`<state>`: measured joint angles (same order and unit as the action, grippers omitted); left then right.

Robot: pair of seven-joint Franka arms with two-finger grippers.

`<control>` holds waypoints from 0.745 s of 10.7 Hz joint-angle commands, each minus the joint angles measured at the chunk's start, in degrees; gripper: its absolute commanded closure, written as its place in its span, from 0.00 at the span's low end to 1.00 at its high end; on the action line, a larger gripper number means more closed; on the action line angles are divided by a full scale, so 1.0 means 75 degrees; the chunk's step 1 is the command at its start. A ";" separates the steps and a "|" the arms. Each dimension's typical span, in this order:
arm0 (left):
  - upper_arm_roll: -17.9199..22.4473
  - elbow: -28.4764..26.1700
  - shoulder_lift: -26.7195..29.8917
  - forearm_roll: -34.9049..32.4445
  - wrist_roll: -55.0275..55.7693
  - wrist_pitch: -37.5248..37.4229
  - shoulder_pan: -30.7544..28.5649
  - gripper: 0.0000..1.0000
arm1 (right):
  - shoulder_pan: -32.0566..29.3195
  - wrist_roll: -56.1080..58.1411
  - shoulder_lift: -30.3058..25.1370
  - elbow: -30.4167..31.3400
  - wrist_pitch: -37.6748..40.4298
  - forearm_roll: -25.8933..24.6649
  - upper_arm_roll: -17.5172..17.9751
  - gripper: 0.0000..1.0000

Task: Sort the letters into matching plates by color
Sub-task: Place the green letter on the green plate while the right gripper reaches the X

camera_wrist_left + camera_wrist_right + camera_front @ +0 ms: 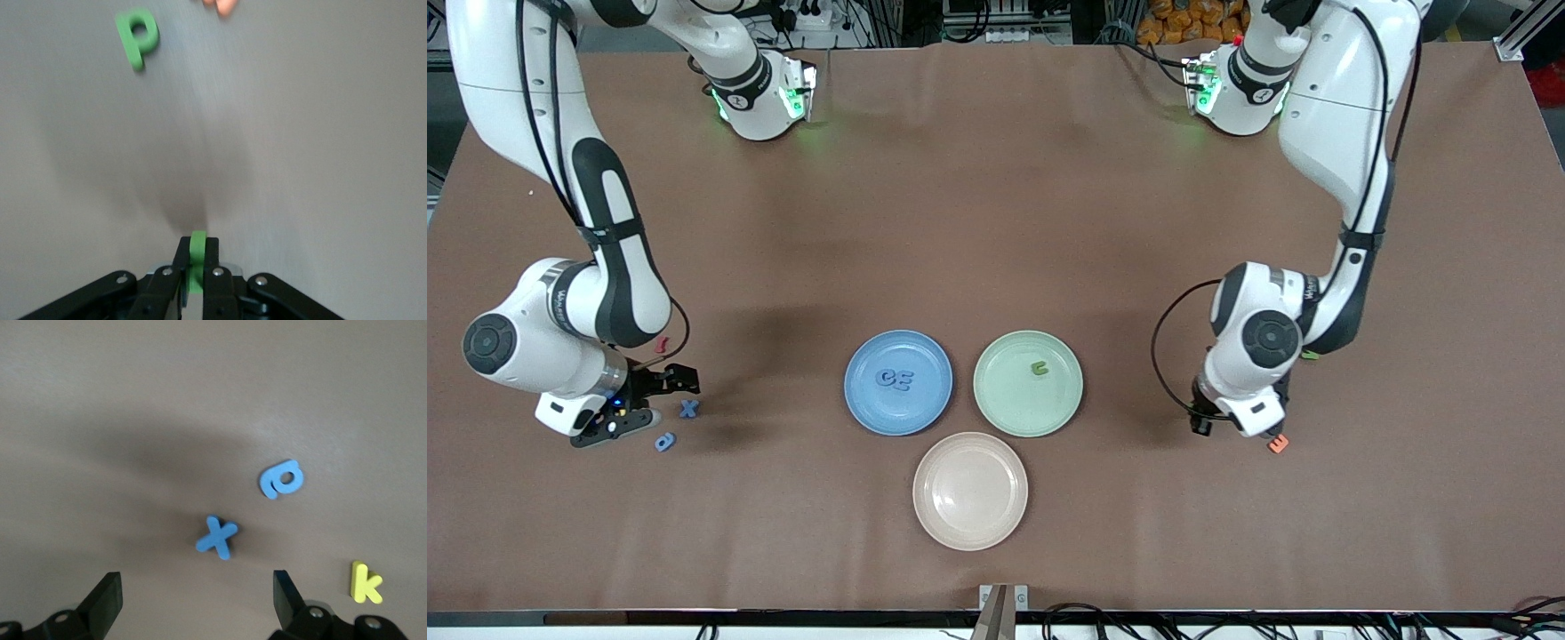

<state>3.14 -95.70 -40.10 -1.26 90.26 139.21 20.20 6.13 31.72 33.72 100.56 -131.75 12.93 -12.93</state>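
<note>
Desk [996, 222]: brown, carries everything.
Blue plate [898, 410]: holds two blue letters [894, 380], reading "CE".
Green plate [996, 396]: holds one green letter [1039, 367].
Left end effector [196, 275]: clamped on a green piece [197, 257], probably bound for the green plate.
Right end effector [197, 597]: spread wide above the blue x [217, 537], seemingly lining up a grasp; blue a [282, 479] beside it.

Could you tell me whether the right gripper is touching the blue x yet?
Apart. The right wrist view shows the open right gripper with bare table between its fingers and the blue x.
</note>
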 commanded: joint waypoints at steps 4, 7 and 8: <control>0.0050 0.0232 0.0412 0.0133 0.0339 -0.0163 0.1593 1.00 | 0.0084 -0.2911 0.0366 -0.0036 -0.0069 -0.0071 -0.0092 0.00; 0.0061 0.0606 0.0391 0.0122 0.0773 -0.0163 0.2436 1.00 | 0.0202 -0.3186 0.0601 -0.0072 -0.0372 -0.0048 -0.0081 0.00; 0.0073 0.0688 0.0379 0.0087 0.1064 -0.0163 0.2602 1.00 | 0.0214 -0.3186 0.0636 -0.0072 -0.0421 -0.0048 -0.0081 0.00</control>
<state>2.83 -92.04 -37.28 -1.07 94.73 139.05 35.90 7.65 9.39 37.24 100.99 -133.72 12.97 -13.55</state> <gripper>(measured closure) 0.894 0.000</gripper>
